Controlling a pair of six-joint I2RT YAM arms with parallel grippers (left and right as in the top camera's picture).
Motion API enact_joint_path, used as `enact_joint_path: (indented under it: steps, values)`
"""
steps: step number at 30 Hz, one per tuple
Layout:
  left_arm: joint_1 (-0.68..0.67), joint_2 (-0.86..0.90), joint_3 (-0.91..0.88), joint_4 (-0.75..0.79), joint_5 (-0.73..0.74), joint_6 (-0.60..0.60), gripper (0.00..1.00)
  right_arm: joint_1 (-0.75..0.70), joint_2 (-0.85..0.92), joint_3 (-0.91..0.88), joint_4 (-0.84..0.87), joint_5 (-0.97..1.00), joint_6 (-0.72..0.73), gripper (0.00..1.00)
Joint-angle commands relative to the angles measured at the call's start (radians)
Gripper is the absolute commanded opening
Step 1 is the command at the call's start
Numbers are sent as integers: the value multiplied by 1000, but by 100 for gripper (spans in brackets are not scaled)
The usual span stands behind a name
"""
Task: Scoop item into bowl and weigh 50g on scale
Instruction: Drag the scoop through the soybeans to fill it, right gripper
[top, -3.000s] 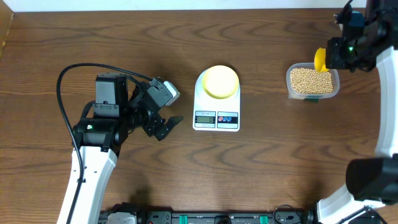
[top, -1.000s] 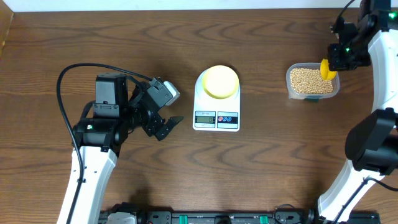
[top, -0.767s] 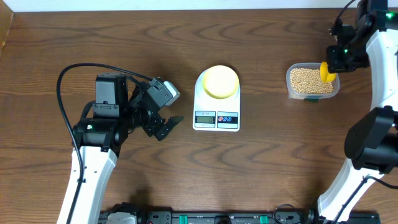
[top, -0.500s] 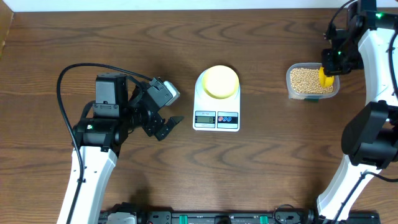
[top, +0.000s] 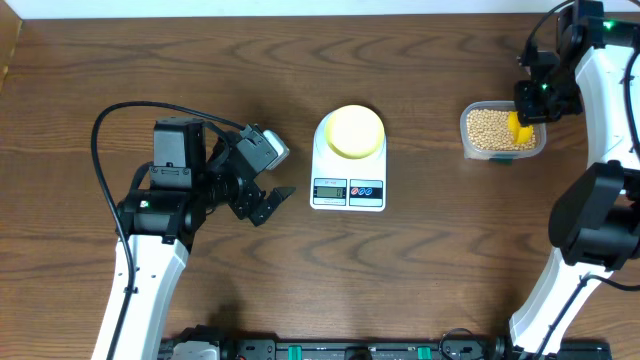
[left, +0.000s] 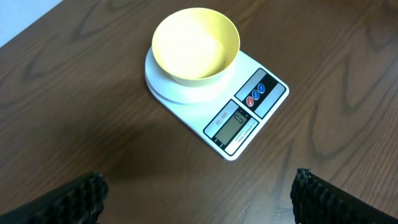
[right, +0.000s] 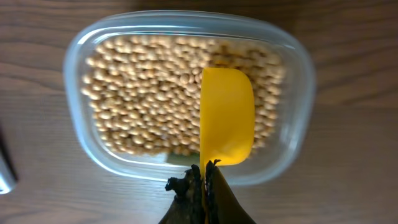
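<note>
The pale yellow bowl (top: 353, 131) stands empty on the white scale (top: 348, 190), also seen in the left wrist view as bowl (left: 196, 45) on scale (left: 249, 118). Tan beans (top: 488, 128) fill a clear container (right: 74, 118) at the right. My right gripper (top: 535, 95) (right: 205, 174) is shut on the handle of a yellow scoop (right: 227, 124), whose empty cup hangs over the beans (right: 143, 99) at the container's right side. My left gripper (top: 262, 205) (left: 199, 196) is open and empty, left of the scale.
A black cable (top: 110, 120) loops over the table behind the left arm. The white wall edge (top: 300, 8) runs along the far side. Bare wood lies between the scale and the container.
My right gripper has moved the scoop down and slightly toward the near side, from the container's far rim to over the beans. The left arm has not moved.
</note>
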Motion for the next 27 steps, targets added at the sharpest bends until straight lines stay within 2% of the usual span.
enact_joint_path:
  steps: [1, 14, 27]
  values:
    - [6, 4, 17, 0, -2, 6, 96, 0, 43, -2, -12, -116, -6, 1]
    - [6, 4, 17, 1, -2, 6, 96, -5, 84, -2, -16, -267, 40, 1]
    - [6, 4, 17, 0, -2, 6, 96, -72, 84, -2, -20, -439, 9, 1]
